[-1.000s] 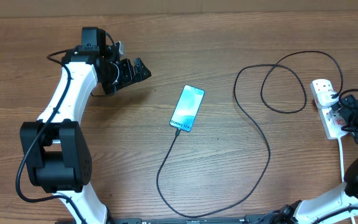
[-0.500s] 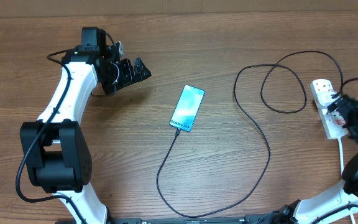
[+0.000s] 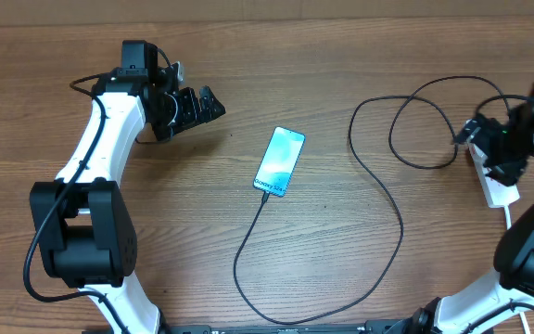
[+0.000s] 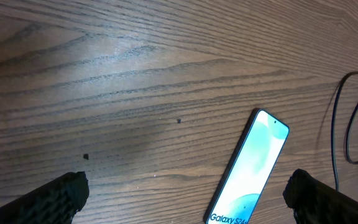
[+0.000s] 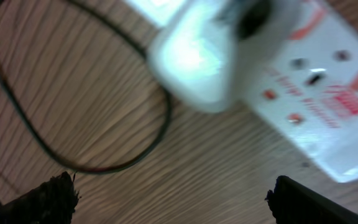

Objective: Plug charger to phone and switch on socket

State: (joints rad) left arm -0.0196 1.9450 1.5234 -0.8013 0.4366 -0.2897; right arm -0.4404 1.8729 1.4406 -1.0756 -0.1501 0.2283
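The phone (image 3: pixel 280 161) lies face up in the middle of the table, its teal screen lit; it also shows in the left wrist view as the phone (image 4: pixel 250 168). The charger (image 3: pixel 389 199), a thin black cable, runs from the phone's near end in a wide loop to the right. The white socket (image 3: pixel 497 192) lies at the right edge, mostly covered by my right gripper (image 3: pixel 480 155), which hovers open above it. In the blurred right wrist view the socket (image 5: pixel 319 93) carries a white block, and the right gripper (image 5: pixel 179 202) holds nothing. My left gripper (image 3: pixel 202 104) stands open, left of the phone.
The charger's slack forms a second loop (image 3: pixel 425 125) just left of the socket. The socket's white lead (image 3: pixel 511 241) runs toward the near edge beside the right arm. Bare wood lies between the left gripper (image 4: pixel 188 202) and the phone.
My right gripper has swung away from the near side and leftward, and now covers most of the socket. The left arm, phone and cable have not moved.
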